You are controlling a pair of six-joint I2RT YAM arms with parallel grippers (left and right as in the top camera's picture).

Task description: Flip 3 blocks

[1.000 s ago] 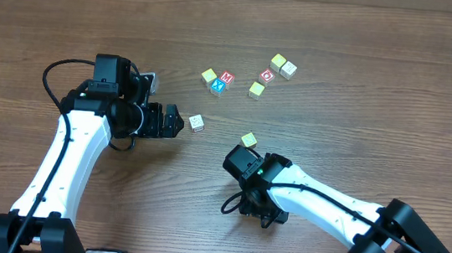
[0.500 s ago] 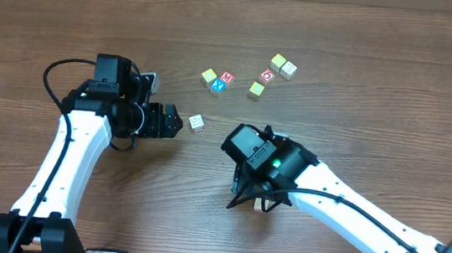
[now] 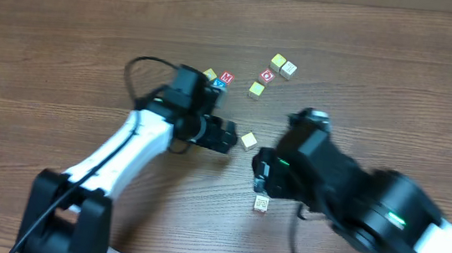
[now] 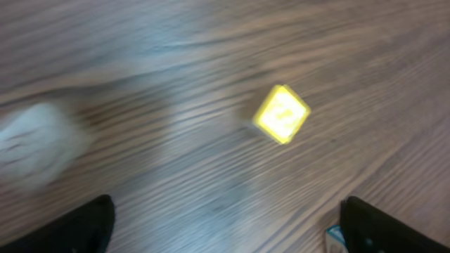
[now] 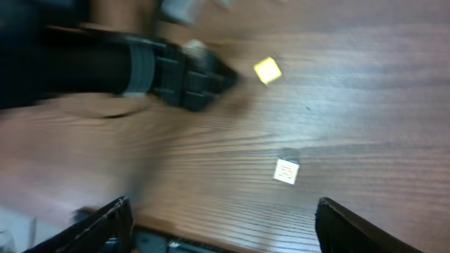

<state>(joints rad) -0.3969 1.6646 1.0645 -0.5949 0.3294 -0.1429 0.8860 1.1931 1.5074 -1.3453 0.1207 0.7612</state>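
A yellow block (image 3: 248, 140) lies mid-table, with my left gripper (image 3: 230, 137) just left of it, open and empty. In the left wrist view that yellow block (image 4: 281, 114) sits ahead of the open left gripper (image 4: 228, 235), apart from both fingers. A blurred pale block (image 4: 35, 144) is at the left. A cream block (image 3: 261, 203) lies alone near the front. My right arm (image 3: 338, 185) is raised and blurred. In the right wrist view the right gripper (image 5: 225, 232) is open, above the cream block (image 5: 285, 171) and the yellow block (image 5: 267, 69).
Behind the left arm sit a yellow block (image 3: 209, 74), the red M cube (image 3: 226, 78) and a teal one (image 3: 220, 84). Further right are a yellow-green block (image 3: 257, 88), the red O cube (image 3: 267, 75), and a yellow (image 3: 277, 61) and cream (image 3: 288, 68) pair.
My left arm swung right to the yellow block and now covers the white block's earlier spot. My right gripper opened and rose, leaving the cream block on the table.
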